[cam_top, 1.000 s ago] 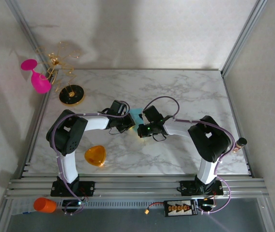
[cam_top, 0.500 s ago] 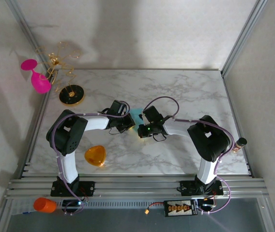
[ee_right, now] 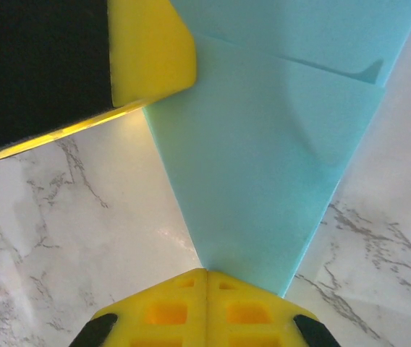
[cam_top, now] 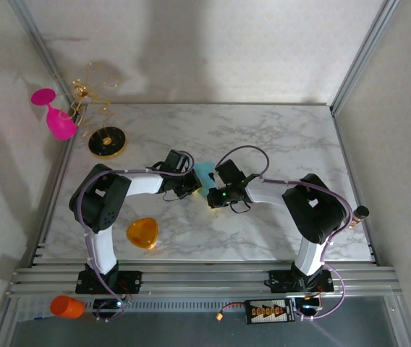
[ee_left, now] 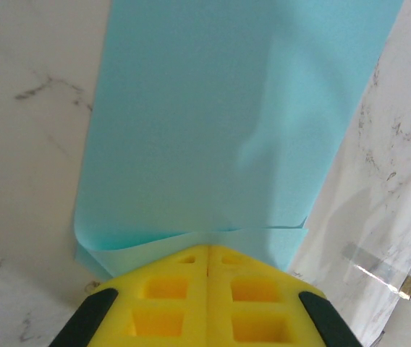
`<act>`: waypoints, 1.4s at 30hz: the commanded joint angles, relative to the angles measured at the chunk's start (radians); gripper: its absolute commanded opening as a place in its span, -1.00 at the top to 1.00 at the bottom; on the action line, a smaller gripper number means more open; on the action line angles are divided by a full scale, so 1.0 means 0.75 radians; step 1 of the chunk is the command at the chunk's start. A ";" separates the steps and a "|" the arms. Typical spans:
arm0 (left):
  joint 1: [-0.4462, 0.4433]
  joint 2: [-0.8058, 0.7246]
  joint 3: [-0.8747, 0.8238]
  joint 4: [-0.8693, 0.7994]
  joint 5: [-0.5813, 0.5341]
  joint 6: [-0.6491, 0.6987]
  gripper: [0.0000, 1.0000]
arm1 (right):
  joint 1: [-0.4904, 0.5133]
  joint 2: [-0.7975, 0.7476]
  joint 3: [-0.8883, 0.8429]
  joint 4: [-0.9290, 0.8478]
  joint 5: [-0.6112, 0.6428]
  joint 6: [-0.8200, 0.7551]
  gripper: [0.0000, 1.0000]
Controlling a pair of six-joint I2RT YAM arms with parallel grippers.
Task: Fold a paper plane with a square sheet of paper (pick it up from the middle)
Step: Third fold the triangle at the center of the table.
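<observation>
The folded teal paper sheet [cam_top: 204,172] lies at the middle of the marble table [cam_top: 285,137], with a gripper close on either side. It is thin, smooth and creased, and it narrows toward the right gripper [ee_right: 207,273]. Its long axis runs away from the left gripper [ee_left: 207,249]. Both grippers are clenched, tips at the paper's edges; a pinch I cannot tell

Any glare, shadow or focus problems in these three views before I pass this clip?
Top external: even light, broad soft shadows on the back wall, the folded teal-cyan paper sheet small between the arms. Left wrist: paper slightly soft, a grey shadow on the white marble table at right. Right wrist: fold edges crisp, no strong glare.
</observation>
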 commanded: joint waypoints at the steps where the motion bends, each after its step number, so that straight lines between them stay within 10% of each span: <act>1: -0.005 0.088 -0.061 -0.185 -0.126 0.022 0.93 | -0.011 -0.011 -0.027 -0.067 0.024 -0.027 0.96; 42: -0.007 0.082 -0.037 -0.189 -0.110 0.018 0.95 | -0.015 -0.150 -0.052 0.116 -0.036 -0.033 0.97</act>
